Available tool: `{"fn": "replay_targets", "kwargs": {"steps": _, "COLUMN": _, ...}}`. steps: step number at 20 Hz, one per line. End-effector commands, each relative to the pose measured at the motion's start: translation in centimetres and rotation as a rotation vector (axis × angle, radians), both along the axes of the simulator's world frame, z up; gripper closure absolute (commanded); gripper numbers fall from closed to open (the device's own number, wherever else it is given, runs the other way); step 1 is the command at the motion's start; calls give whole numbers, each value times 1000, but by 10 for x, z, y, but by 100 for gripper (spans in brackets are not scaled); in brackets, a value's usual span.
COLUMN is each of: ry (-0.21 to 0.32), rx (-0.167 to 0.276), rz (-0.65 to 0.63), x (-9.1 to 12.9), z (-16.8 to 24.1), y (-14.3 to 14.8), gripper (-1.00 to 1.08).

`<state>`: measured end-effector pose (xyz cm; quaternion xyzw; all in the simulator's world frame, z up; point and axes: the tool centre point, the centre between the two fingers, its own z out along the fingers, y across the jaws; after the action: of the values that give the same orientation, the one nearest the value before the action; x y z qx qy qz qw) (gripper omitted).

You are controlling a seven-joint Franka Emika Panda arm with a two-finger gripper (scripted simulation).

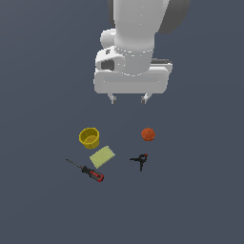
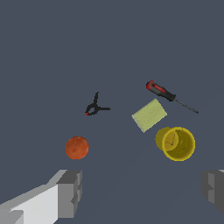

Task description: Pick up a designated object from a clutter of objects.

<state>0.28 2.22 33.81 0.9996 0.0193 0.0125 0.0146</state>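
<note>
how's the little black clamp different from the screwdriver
The black clamp is short and forked, with two handles splaying out; the screwdriver is one long straight line. The clamp is nearly all black with a small red tip, while the screwdriver has a thick red-and-black handle and a thin dark shaft. The clamp lies near the orange ball, the screwdriver beside the pale green block. Both lie flat, untouched, with the gripper open well above.

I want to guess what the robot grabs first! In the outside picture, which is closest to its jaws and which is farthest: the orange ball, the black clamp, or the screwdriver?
Measured from the gripper in the exterior view:
1. Orange ball: nearest, just below the jaws toward the view's right.
2. Black clamp: lower down, past the ball.
3. Screwdriver: farthest, low on the view's left.
</note>
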Motion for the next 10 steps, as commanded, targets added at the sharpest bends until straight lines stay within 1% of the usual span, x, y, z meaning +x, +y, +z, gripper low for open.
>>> {"fn": "replay_targets", "kwargs": {"steps": 1, "ry": 1, "rx": 2, "rz": -15, "x": 2, "z": -4, "y": 1, "gripper": -92}}
{"fn": "replay_targets", "kwargs": {"steps": 10, "ry": 1, "rx": 14, "rz": -132, "x": 19, "z": -36, "y": 11, "gripper": -92}}
